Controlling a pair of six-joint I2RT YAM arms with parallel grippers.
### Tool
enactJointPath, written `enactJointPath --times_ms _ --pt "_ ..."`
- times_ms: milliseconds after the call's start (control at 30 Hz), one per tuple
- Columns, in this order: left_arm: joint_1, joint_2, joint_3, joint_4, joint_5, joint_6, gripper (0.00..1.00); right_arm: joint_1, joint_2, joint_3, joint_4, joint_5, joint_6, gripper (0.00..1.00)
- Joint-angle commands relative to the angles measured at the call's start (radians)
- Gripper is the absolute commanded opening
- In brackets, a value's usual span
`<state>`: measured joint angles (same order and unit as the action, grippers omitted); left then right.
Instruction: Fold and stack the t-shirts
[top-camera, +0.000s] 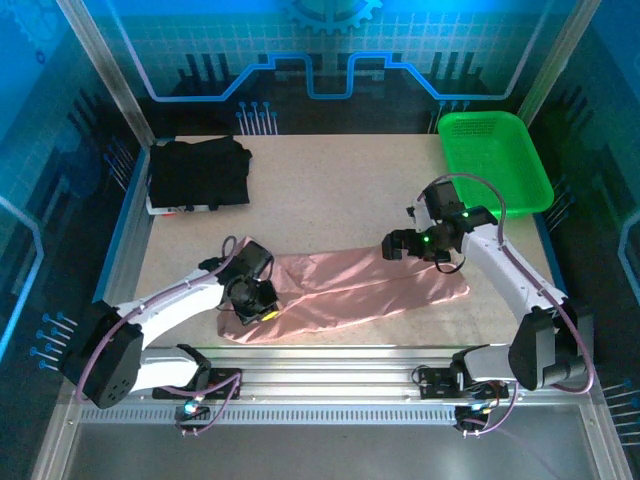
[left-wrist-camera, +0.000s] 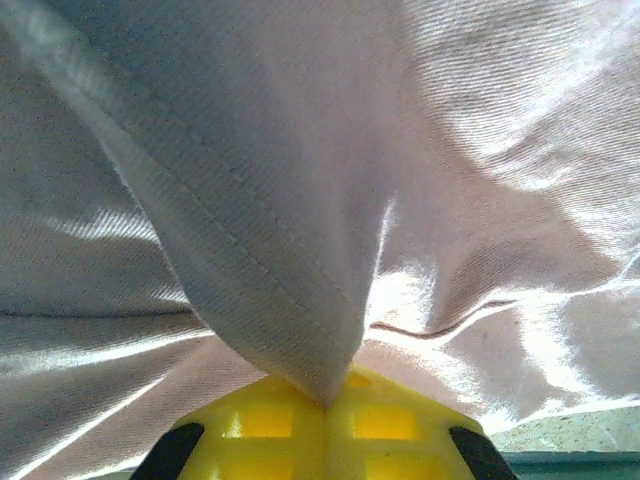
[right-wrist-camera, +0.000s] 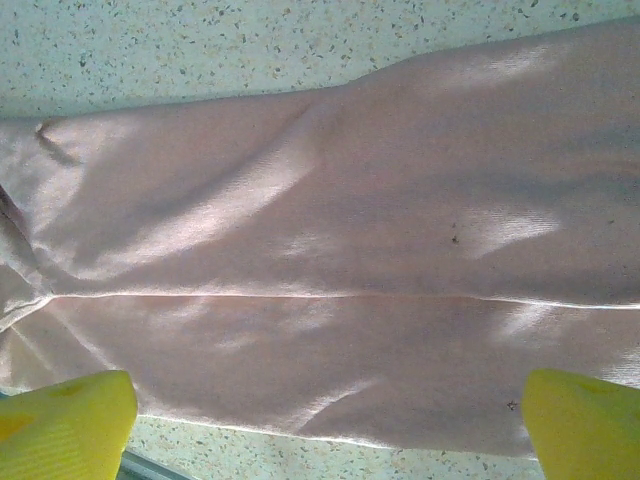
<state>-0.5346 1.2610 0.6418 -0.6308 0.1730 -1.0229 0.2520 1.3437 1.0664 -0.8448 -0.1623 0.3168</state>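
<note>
- Reach, left arm (top-camera: 170, 300): runs low from base toward left end of pink t-shirt (top-camera: 370, 285), wrist tipped down onto it.
- State, left gripper (top-camera: 254, 312): jaws pressed together, fold of pink t-shirt pinched between yellow fingertips (left-wrist-camera: 270, 425).
- Reach, right arm (top-camera: 500, 265): elbow raised beyond shirt's right end, wrist angled down over its right half.
- State, right gripper (top-camera: 398, 246): jaws spread wide over the cloth, nothing between them.

pink t-shirt (right-wrist-camera: 330, 250): soft matt cloth | table (top-camera: 330, 190): speckled matt | basket (top-camera: 495, 160): plastic mesh
</note>
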Motion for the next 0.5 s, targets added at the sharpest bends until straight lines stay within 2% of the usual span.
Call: enactJointPath --times_ms 0,267,467 --pt "-0.017 -0.013 -0.008 0.012 0.032 -0.031 0.00 -0.014 -0.005 -0.002 -0.010 -0.014 -0.012 1.00" --pt "-0.082 -0.015 0.050 0.082 0.055 -0.140 0.00 -0.014 -0.010 0.002 -0.010 -0.010 -0.018 1.00" --pt "-0.137 -0.001 0.003 0.192 0.087 -0.245 0.00 -0.016 -0.011 -0.002 -0.011 -0.011 -0.024 1.00"
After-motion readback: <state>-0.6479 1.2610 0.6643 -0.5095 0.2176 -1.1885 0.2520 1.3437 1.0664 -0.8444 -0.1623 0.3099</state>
